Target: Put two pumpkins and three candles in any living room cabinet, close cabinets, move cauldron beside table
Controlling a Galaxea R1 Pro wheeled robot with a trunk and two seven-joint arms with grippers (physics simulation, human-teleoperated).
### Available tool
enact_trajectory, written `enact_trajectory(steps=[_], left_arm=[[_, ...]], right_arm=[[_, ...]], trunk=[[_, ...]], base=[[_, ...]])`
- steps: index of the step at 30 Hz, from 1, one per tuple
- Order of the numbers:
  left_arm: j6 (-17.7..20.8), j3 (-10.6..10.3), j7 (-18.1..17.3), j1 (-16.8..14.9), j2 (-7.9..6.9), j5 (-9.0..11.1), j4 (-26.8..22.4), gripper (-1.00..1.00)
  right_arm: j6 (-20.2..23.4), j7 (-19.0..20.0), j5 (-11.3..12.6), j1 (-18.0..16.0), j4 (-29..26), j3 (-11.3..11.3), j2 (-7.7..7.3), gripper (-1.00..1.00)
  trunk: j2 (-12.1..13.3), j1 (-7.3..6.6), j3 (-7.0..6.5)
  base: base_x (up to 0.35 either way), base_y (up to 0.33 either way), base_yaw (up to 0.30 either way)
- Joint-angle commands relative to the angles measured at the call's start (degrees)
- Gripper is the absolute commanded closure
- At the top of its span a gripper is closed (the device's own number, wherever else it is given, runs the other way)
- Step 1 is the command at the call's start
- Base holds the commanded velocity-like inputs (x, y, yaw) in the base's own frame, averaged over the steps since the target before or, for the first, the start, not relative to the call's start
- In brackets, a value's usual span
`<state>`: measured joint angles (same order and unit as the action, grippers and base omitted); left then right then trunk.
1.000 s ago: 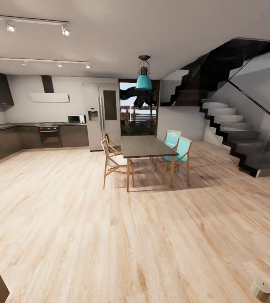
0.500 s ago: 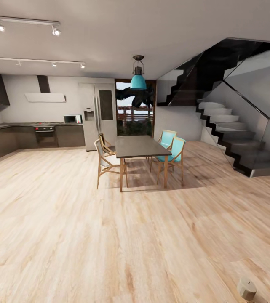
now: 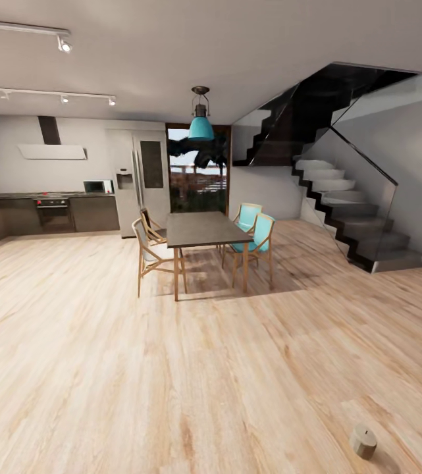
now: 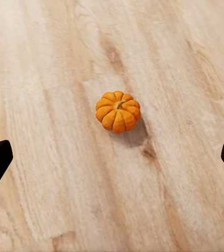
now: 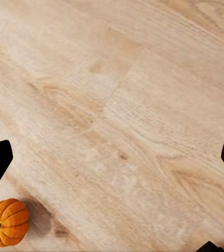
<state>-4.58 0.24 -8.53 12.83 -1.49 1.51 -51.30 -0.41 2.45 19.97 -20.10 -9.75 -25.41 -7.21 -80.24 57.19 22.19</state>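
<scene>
Both claws are hanging spread wide and empty over the wooden floor [image 4: 49, 173], the left claw [image 4: 112, 157] looking down on a pumpkin [image 4: 118, 111] at mid-frame, likely awaiting pickup. A candle [image 3: 363, 440] is sitting at the head view's lower right, the dining table [image 3: 201, 228] standing farther back.

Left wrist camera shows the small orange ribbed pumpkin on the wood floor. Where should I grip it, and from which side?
Come straight down over the small orange ribbed pumpkin, with the fingers on opposite sides of its widest girth. It sits upright, stem up, alone on the pale wood plank floor, so the round flanks look likeliest to hold.
</scene>
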Motion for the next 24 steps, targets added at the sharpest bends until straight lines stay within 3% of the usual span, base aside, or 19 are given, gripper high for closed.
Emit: enact_trajectory(steps=[1,9,24], left_arm=[[-0.08,0.03,-0.22,0.0,-0.01,0.16,-0.03,-1.0],[-0.14,0.03,-0.18,0.0,-0.01,0.16,-0.03,-1.0],[-0.1,0.03,-0.17,0.0,-0.01,0.16,-0.01,-1.0]], right_arm=[[-0.04,0.26,0.48,-0.03,0.04,-0.04,0.01,-1.0],[-0.04,0.34,0.61,-0.03,0.0,-0.12,0.0,-1.0],[-0.03,0.36,0.68,-0.03,-0.01,-0.02,0.0,-1.0]], trunk=[[-0.03,0.0,0.05],[-0.03,0.0,0.03],[-0.03,0.0,-0.19]], base=[[0.018,-0.003,-0.004],[0.131,-0.052,-0.066],[0.224,-0.169,-0.263]])
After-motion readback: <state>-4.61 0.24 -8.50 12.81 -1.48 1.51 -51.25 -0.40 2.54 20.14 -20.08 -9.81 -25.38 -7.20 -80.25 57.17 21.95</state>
